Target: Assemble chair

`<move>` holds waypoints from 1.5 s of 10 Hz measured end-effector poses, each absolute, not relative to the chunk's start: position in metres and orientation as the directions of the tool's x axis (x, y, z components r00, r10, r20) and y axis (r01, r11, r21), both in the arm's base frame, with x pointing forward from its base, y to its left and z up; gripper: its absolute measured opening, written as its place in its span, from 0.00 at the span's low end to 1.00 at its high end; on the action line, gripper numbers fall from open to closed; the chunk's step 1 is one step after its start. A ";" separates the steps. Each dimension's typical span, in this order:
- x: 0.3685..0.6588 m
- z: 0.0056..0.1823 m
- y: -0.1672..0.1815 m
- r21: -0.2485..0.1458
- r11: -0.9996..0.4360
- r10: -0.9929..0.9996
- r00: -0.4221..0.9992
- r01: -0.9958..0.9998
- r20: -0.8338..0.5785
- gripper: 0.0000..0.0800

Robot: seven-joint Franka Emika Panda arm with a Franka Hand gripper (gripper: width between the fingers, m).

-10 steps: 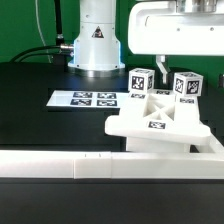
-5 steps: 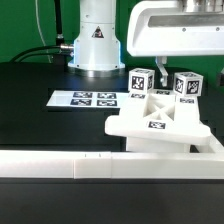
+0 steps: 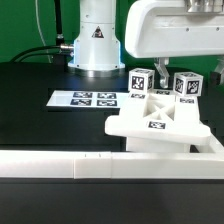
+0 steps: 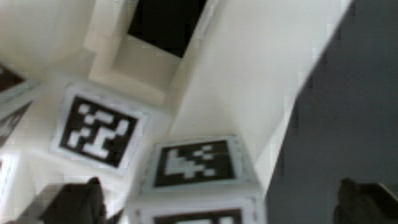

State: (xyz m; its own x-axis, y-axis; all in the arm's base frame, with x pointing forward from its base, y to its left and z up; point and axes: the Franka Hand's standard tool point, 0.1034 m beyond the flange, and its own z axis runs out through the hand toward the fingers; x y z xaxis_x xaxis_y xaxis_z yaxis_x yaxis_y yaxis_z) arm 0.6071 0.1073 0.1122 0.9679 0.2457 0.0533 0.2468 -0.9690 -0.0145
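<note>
Partly built white plastic chair assembly [image 3: 158, 122] sits on the black table [image 3: 40, 120], right of centre in the exterior view, just behind the long white border rail [image 3: 80, 166] that runs along the near edge. It reads as a flat slotted panel raised on a plain white block beneath it, and two white tagged leg cubes [image 3: 141, 80] standing up at its far side, the second one [image 3: 186, 86] further to the exterior view's right. So some joining looks done: panel plus block plus two uprights seem seated, though the seams are too small to confirm. Left to do, as a guess: the remaining legs and any back pieces, none of which are visible loose on the table. The flat white marker board [image 3: 84, 99] with its tags lies to the exterior view's left of the assembly, apart from it. The white robot gripper housing [image 3: 172, 30] hangs above the leg cubes, fingers visible in that view; in the wrist view the dark fingertips [image 4: 71, 200] sit far apart at either side with tagged white chair faces [image 4: 192, 160] between them, so the tool is spread wide and holding nothing. Versus the earlier frame: the housing has drifted slightly toward the exterior view's left; the chair parts and the board have not moved.
</note>
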 end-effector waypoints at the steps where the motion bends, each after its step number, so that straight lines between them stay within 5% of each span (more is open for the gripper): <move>1: 0.607 0.112 0.107 -0.015 -0.973 0.229 0.972 0.230 0.053 0.81; 2: 0.607 0.112 0.107 -0.015 -0.973 0.229 0.972 0.230 0.053 0.62; 3: 0.607 0.112 0.107 -0.015 -0.973 0.229 0.972 0.230 0.053 0.62; 4: 0.607 0.112 0.107 -0.015 -0.973 0.229 0.972 0.230 0.053 0.37; 6: 0.607 0.112 0.107 -0.017 -0.982 0.188 0.981 0.189 0.052 0.35; 9: 0.607 0.112 0.108 -0.040 -0.991 -0.129 0.991 -0.127 0.047 0.35; 15: 0.609 0.112 0.109 -0.083 -0.811 -0.583 0.812 -0.580 0.020 0.35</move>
State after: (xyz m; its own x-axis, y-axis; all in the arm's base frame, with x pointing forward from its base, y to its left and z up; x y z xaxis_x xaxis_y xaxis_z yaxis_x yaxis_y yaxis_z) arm 0.6086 0.1089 0.1119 0.8123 -0.5829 0.0200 -0.5797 -0.8106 -0.0827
